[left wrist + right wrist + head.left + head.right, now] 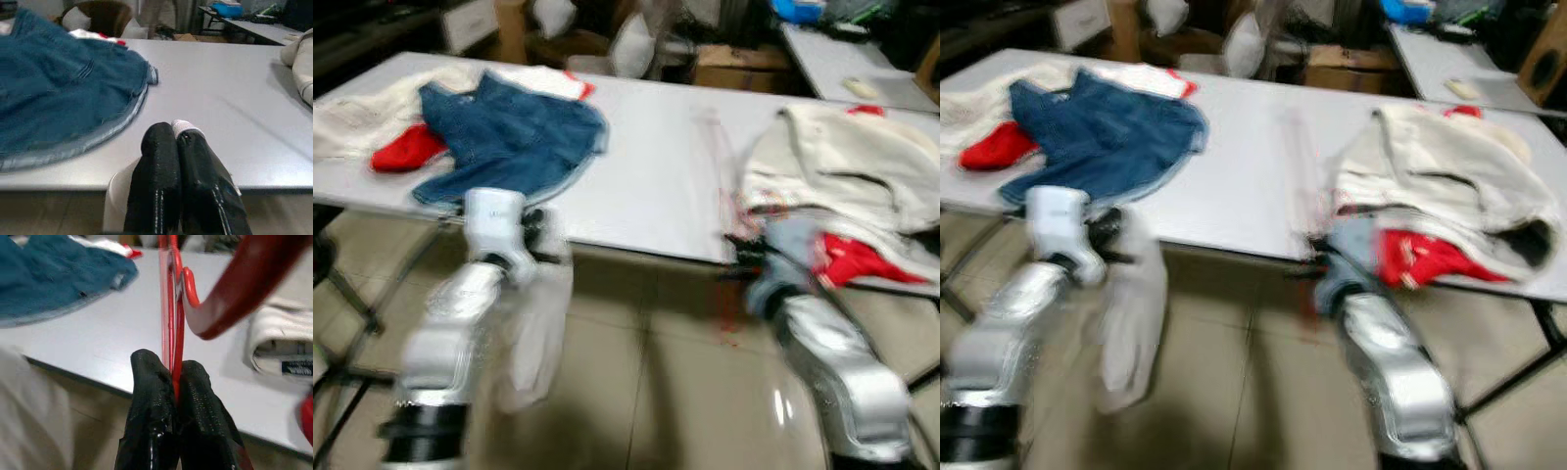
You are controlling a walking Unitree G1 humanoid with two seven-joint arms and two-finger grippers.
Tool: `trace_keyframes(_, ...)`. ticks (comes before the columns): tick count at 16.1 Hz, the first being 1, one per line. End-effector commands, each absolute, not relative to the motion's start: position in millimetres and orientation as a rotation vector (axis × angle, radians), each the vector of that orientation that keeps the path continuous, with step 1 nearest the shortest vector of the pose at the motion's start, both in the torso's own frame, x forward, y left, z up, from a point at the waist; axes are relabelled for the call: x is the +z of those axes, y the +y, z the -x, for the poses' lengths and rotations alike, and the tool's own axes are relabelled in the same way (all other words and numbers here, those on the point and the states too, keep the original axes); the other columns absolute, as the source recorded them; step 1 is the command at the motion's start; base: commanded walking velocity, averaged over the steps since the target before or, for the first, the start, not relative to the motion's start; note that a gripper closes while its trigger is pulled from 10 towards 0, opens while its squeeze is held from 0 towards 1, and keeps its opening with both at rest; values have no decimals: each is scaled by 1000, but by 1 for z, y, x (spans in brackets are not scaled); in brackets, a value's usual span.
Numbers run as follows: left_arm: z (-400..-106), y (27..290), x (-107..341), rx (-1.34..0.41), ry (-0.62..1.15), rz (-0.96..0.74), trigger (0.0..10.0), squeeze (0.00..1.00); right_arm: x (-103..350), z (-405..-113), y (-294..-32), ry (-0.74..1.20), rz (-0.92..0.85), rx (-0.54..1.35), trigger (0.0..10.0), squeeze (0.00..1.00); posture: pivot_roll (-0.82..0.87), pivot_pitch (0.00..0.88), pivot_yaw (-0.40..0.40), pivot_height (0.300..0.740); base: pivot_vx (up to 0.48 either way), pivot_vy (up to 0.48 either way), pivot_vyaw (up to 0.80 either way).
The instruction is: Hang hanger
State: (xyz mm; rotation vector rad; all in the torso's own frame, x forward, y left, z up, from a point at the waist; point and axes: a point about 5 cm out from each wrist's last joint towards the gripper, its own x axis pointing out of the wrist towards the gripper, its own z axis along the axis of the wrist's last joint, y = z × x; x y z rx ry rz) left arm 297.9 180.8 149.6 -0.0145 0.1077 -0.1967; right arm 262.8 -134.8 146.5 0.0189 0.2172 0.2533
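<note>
The right gripper has its two black fingers pressed together on the thin red bar of the hanger, which runs straight out beyond the fingertips, over the near edge of the grey counter. The hanger's thick red hook curves up and away to one side, above the fingers. Past the fingertips on that same side lies a heap of cream clothes with a red garment tucked into its near edge, close to the right arm's wrist in the head views, which are blurred.

The left gripper has its fingers closed on a white garment: a small fold of white cloth pokes out between the tips, and the rest hangs down below the counter edge beside the silver arm. Just ahead of these fingers, to one side, a blue denim garment is spread on the counter, its pale hem nearest the fingertips. Beyond the denim lie a red cloth and more white fabric. Tiled floor lies under both arms
</note>
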Motion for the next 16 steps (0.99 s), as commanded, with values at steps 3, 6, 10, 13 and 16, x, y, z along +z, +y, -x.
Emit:
trace_keyframes(3,-307,161,166,-269,38,30,10000,0,152,-266,-150,194,27,222,10000,0,-68,0,3,740,352,0,0)
trace_keyframes(6,-308,159,169,-281,31,31,10000,0,154,-269,-154,184,49,229,10000,0,-70,0,7,740,354,0,0)
trace_keyframes(10,-308,158,167,-292,34,27,10000,0,152,-268,-154,192,49,237,10000,0,-68,0,4,740,360,0,0)
trace_keyframes(13,-309,155,170,-316,28,23,10000,0,152,-268,-154,197,38,240,10000,0,-67,0,5,740,366,0,-267)
trace_keyframes(16,-306,153,170,-332,32,21,10000,0,149,-265,-157,208,38,234,10000,0,-65,0,1,740,370,0,-800)
